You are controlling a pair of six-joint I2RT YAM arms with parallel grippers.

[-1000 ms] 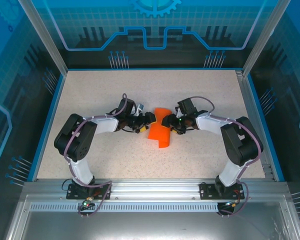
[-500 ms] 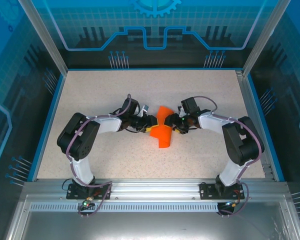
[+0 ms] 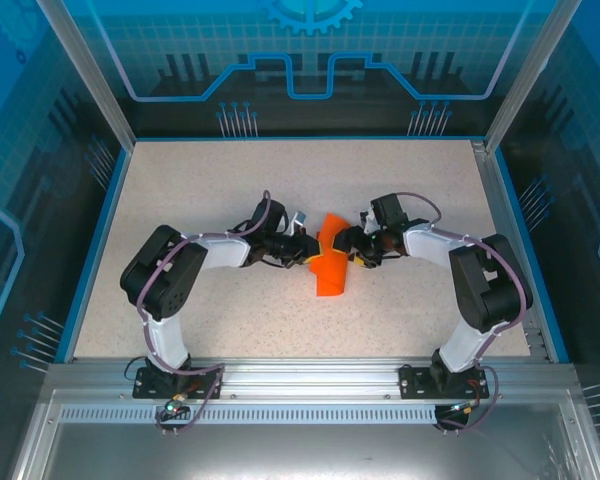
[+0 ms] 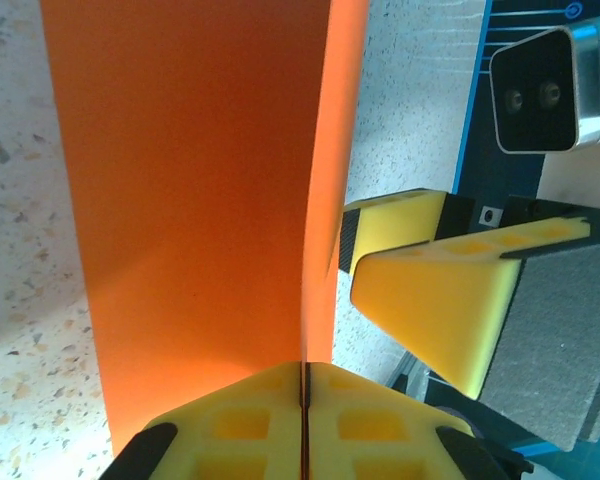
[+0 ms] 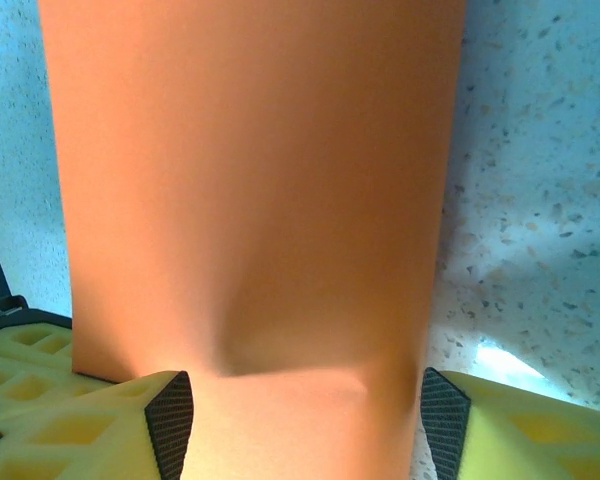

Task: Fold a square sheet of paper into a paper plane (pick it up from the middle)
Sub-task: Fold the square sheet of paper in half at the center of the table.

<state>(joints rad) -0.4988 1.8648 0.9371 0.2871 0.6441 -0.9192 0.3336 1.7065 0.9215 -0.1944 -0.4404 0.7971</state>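
Note:
The square sheet of paper (image 3: 330,275) is bright orange and stands bowed up off the table between the two arms. My left gripper (image 3: 312,252) is at its left side. In the left wrist view its yellow jaws (image 4: 303,385) are pressed together on a raised fold of the sheet (image 4: 190,200). My right gripper (image 3: 346,246) meets the sheet from the right. In the right wrist view its jaws (image 5: 305,420) stand wide apart with the sheet (image 5: 260,200) buckled between both pads (image 5: 168,420). The right gripper's yellow fingers (image 4: 430,300) lie just beside the left jaws.
The speckled tabletop (image 3: 220,180) lies open on every side of the paper. A blue rim (image 3: 90,240) and the frame posts (image 3: 85,75) bound it. The two grippers are nearly touching at the table's middle.
My left gripper has moved right onto the sheet and shut on its raised fold. The right gripper has stayed open at the sheet, and the sheet has bunched up narrower.

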